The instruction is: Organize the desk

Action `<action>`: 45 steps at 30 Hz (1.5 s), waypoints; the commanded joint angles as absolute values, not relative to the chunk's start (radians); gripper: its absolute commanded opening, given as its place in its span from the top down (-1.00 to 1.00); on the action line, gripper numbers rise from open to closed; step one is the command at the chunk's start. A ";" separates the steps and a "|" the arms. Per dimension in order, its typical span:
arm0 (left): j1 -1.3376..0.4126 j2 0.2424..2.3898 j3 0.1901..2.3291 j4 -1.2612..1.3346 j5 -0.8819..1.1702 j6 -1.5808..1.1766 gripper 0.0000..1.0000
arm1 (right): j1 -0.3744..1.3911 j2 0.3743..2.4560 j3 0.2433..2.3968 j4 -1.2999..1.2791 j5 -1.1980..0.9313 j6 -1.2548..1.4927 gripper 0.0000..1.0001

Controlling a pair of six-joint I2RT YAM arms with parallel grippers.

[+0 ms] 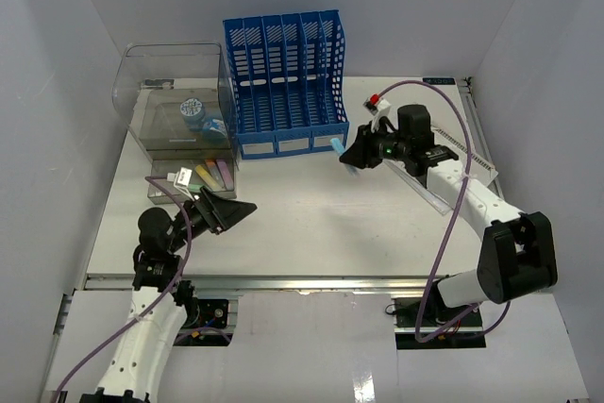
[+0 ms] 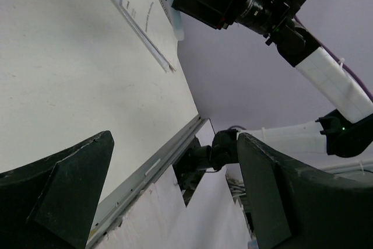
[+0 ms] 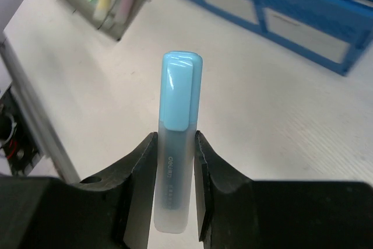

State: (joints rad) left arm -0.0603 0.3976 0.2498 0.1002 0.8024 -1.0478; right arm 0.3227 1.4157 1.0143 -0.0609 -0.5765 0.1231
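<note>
The table is lying broad and white under both arms, and the tidying is looking partly done. At its far-left corner a clear box is already holding several highlighters in its front tray, with a couple of bluish things sitting deeper in (too small to name).

The right fingers are pinching a pale blue highlighter by its barrel, cap end out. They are hanging above the table just in front of the blue file rack, which is standing at the far edge. The left fingers are standing wide apart with nothing between them, hovering near the left edge.

Left to sort, I judge, is a clear ruler lying along the right edge under the right arm. The held highlighter is probably heading for the box with the others.
</note>
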 commanded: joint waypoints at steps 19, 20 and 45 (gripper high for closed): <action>-0.728 0.958 0.435 0.541 0.029 -0.967 -0.95 | 0.612 1.327 0.989 -0.129 -0.609 -0.083 0.85; -0.734 0.974 0.441 0.539 0.009 -0.973 -0.94 | 0.617 1.319 0.981 -0.129 -0.603 -0.090 0.85; -0.802 1.056 0.503 0.433 -0.104 -1.038 -0.17 | 0.734 1.327 1.094 -0.180 -0.465 -0.143 0.85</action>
